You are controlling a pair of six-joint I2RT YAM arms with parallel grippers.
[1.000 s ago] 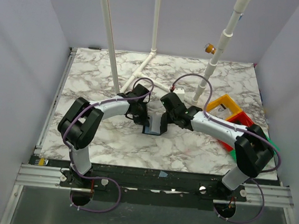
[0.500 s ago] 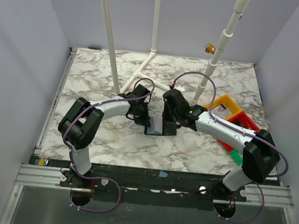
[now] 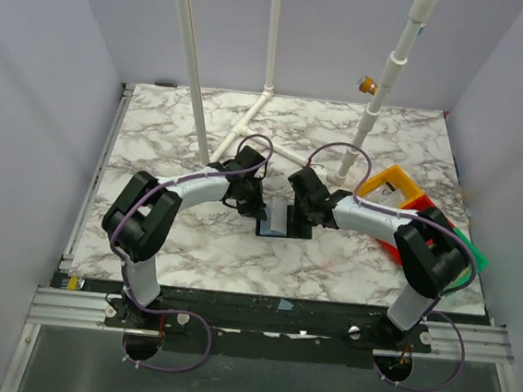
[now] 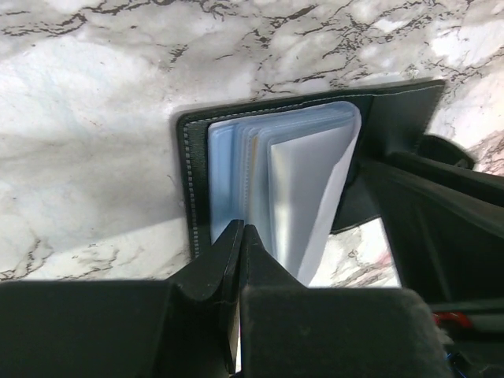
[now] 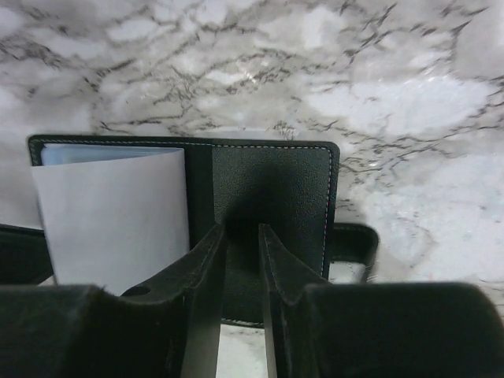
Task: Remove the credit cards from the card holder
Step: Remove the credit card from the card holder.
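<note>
The black card holder (image 3: 275,225) lies open on the marble table between my two grippers. In the left wrist view its stitched black edge (image 4: 189,181) frames a stack of pale blue-grey cards (image 4: 232,157), and one pale leaf (image 4: 311,197) stands up. My left gripper (image 4: 240,228) is shut, its tips resting on that stack; it also shows in the top view (image 3: 253,206). My right gripper (image 5: 242,228) is open only a narrow gap, its tips on the black right flap (image 5: 276,177), beside the pale leaf (image 5: 118,216). The right gripper also shows in the top view (image 3: 298,220). No tan card shows clearly.
The holder's strap tab (image 5: 354,244) sticks out to the right. Yellow (image 3: 392,184), red (image 3: 422,210) and green (image 3: 466,255) bins stand at the right edge. White pipes (image 3: 250,121) lie behind the arms, with upright poles (image 3: 190,50) at the back.
My right gripper has come down onto the holder's right flap, and its elbow has swung in. The holder lies wider open, with a pale leaf showing. The left gripper has hardly moved.
</note>
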